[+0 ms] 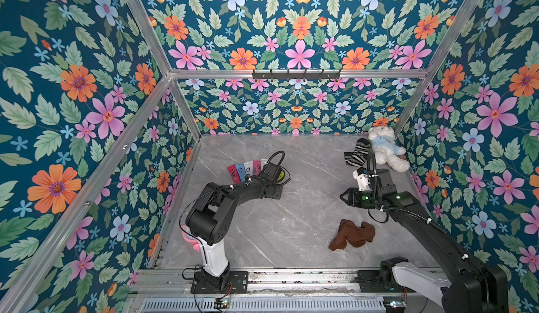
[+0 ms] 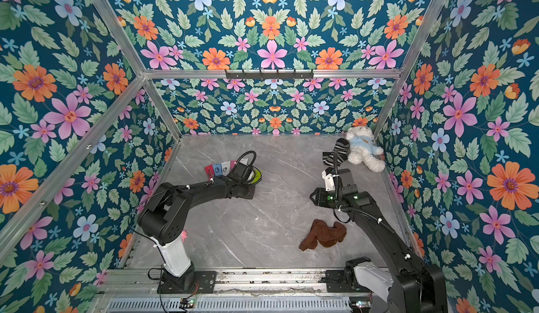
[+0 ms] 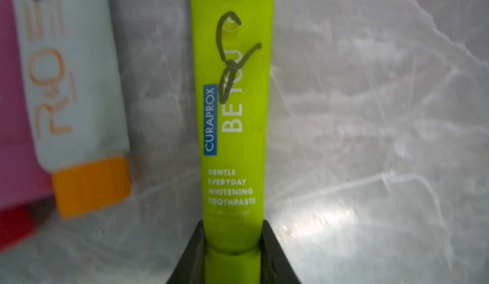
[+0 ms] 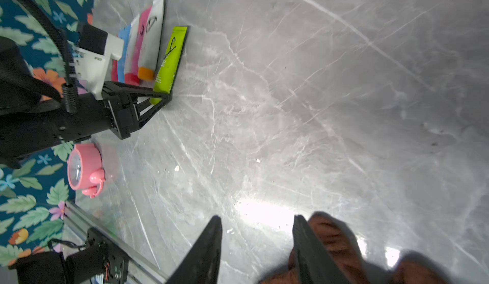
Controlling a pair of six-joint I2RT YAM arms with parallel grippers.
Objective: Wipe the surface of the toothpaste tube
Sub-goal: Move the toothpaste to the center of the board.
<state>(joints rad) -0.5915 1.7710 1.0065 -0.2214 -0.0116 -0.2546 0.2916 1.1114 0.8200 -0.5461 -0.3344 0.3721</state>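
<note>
The lime-green toothpaste tube lies flat on the grey marble table, with a black marker scribble on its upper half. My left gripper is shut on its cap end, both fingers pressed against its sides. In both top views the left wrist covers most of the tube. The right wrist view shows the tube held by the left gripper. A crumpled brown cloth lies on the table at the front right. My right gripper is open and empty, well above the table, the cloth lower down and nearer the front.
Several other tubes lie in a row just left of the green one. A pink alarm clock stands by the left arm's base. A striped sock and a white teddy bear sit in the far right corner.
</note>
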